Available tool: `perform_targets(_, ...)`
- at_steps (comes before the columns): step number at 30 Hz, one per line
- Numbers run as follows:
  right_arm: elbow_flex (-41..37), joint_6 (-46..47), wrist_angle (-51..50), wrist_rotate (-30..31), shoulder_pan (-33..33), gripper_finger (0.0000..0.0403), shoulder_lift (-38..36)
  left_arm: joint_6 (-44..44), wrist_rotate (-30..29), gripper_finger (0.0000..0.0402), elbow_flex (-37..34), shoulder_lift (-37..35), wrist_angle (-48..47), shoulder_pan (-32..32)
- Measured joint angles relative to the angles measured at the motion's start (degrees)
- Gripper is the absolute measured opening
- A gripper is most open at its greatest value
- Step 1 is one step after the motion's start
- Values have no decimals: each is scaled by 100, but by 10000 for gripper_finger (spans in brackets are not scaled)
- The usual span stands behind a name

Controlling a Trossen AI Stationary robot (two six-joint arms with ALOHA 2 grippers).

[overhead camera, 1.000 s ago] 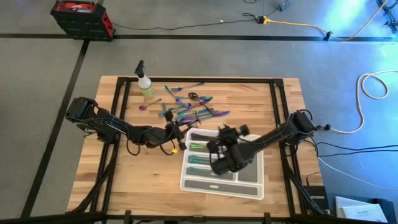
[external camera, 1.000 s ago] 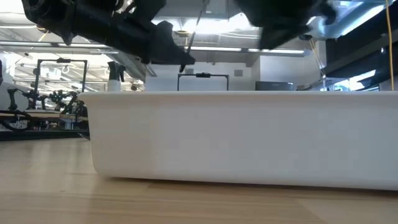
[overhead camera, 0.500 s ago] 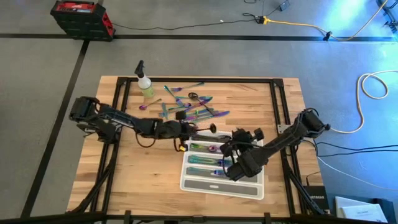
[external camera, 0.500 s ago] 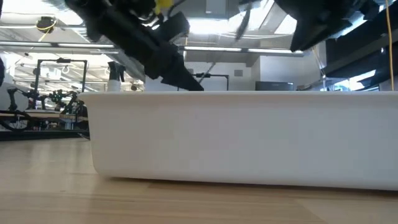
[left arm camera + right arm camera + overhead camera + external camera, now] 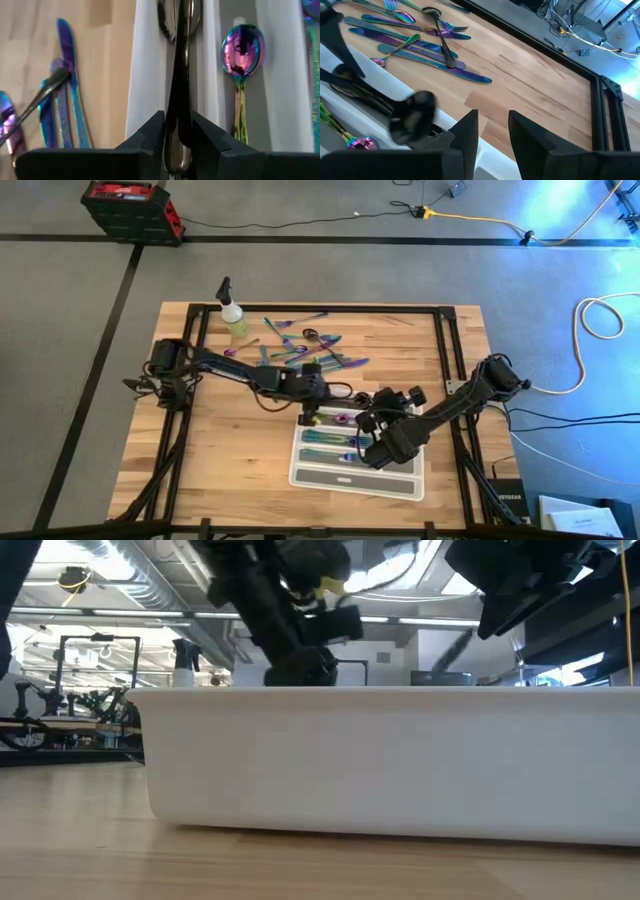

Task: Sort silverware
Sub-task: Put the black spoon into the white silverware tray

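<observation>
Over last second I lowered left gripper (image 5: pixel 177 135) at tray (image 5: pixel 405 485) far edge, clamped on black spoon (image 5: pixel 179 75) above outer compartment. Release pending. Right gripper (image 5: pixel 492 127) hung part-open, empty, over tray. Unsorted silverware (image 5: pixel 305 350) lay beyond tray.

Both dark arms crowd the far end of the white-grey plastic compartment tray (image 5: pixel 310 477), blocking access there. Its near end lies open. Beyond its far rim, scattered iridescent metal silverware (image 5: pixel 300 352) clutters the wood; left of it, bare tabletop.
</observation>
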Motion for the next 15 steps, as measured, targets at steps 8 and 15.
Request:
perform_targets(8,0,-128,-2,-50,0,92,2,52,390,56,574,460,-946,227)
perform_targets(15,0,-120,2,61,-4,92,7,135,759,56,652,637,-1017,420)
